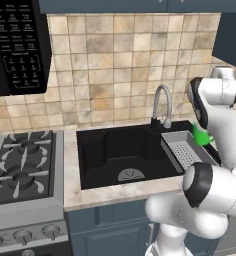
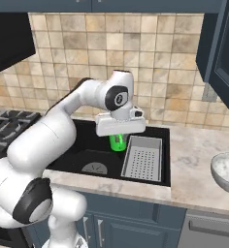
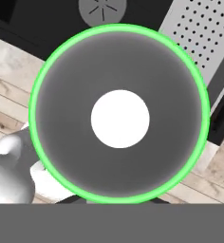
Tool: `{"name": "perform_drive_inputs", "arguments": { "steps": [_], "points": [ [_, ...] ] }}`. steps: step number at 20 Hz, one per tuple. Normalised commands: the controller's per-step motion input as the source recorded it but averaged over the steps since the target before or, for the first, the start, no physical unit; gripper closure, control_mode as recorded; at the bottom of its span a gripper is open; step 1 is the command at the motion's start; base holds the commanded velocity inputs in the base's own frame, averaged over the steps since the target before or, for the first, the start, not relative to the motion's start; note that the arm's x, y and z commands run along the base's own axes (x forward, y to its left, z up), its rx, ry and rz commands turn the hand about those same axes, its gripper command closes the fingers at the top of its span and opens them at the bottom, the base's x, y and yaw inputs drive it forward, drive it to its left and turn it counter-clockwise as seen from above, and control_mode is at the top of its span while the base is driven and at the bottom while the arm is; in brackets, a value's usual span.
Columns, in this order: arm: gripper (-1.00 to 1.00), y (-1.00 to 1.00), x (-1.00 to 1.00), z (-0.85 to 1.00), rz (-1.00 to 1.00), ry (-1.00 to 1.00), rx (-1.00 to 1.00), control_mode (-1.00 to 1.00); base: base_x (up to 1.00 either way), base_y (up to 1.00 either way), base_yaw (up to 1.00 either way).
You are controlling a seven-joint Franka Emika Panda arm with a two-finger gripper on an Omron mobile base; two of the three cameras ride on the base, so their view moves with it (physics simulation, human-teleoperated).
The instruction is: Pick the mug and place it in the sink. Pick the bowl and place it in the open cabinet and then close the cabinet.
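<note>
The bright green mug (image 2: 118,143) hangs upright just under my hand, and my gripper (image 2: 118,137) is shut on it. It is held above the black sink (image 2: 82,151), beside the grey perforated tray (image 2: 144,157). In the left base view my arm hides only part of the mug (image 1: 203,135). The hand view looks straight down into the mug (image 3: 119,116), with its green rim, grey inside and white bottom. The marbled whitish bowl (image 2: 227,172) sits on the counter at the far right. Above it the blue-grey cabinet (image 2: 222,46) stands open.
A curved metal tap (image 1: 163,104) rises behind the sink (image 1: 115,150), close to the held mug. The tray (image 1: 186,151) fills the basin's right side and the round drain (image 1: 131,174) lies near its front. A gas stove (image 1: 21,162) and black microwave (image 1: 16,45) are left.
</note>
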Motion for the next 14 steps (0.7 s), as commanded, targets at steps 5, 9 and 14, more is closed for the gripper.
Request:
{"name": "perform_drive_inputs", "arguments": {
  "steps": [5,9,14],
  "points": [
    [1.0,0.6,-0.14,0.31,-0.03,0.08,0.02,-1.0,0.0,0.0,0.0],
    [1.0,0.64,-0.03,0.02,-0.03,0.04,0.01,-1.0,0.0,0.0,0.0],
    [1.0,0.74,0.0,-0.23,0.0,-0.02,0.0,-1.0,0.0,0.0,0.0]
  ]
}}
